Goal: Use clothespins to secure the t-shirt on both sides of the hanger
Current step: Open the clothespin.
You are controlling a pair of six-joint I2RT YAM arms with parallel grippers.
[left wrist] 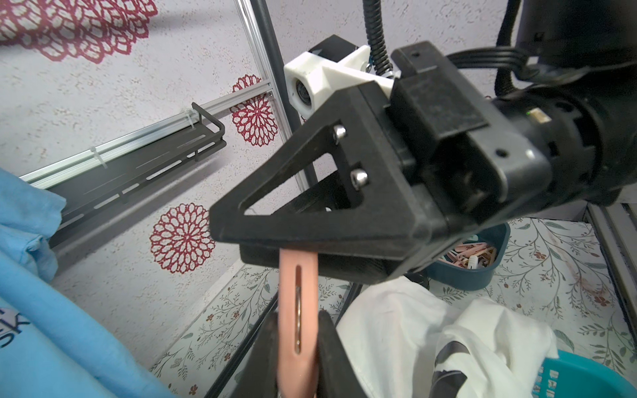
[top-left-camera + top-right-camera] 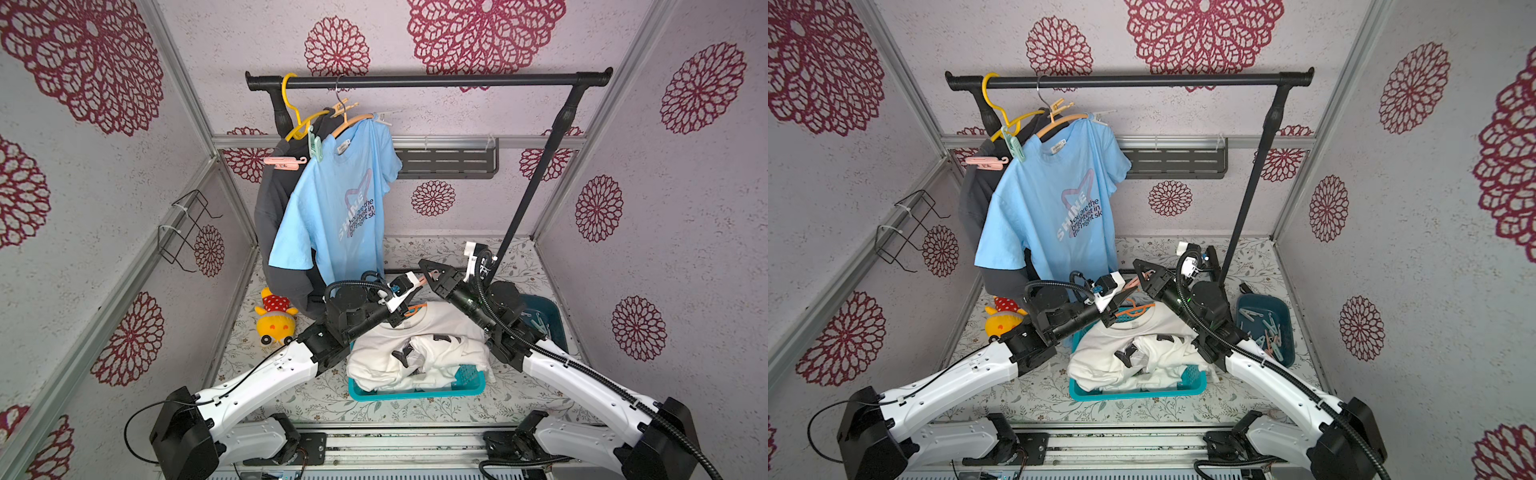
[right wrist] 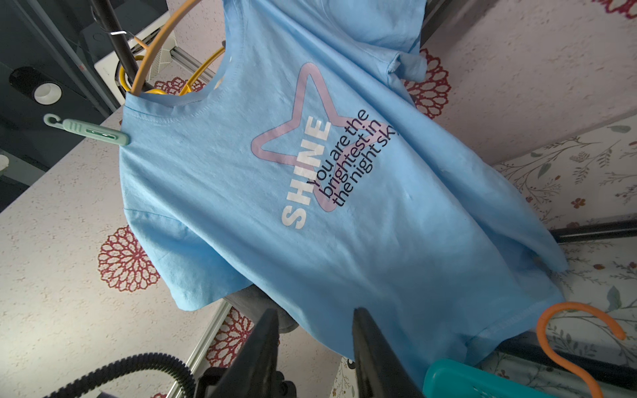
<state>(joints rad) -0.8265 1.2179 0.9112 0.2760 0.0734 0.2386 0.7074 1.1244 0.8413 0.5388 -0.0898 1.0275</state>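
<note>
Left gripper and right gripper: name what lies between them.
A peach-pink clothespin, clamped in the left gripper and reaching the right gripper, as the left wrist view shows.

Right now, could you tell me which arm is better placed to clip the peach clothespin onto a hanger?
Left, probably: the left gripper is shut on the peach clothespin, while the right gripper stands open and empty beside it.

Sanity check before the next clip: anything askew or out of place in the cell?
Blue t-shirt hangs crooked on its wooden hanger, slanting toward the dark shirt. White shirts spill over the teal basket rim. Stray yellow plush toy lies near the dark shirt's hem. Nothing looks damaged.
</note>
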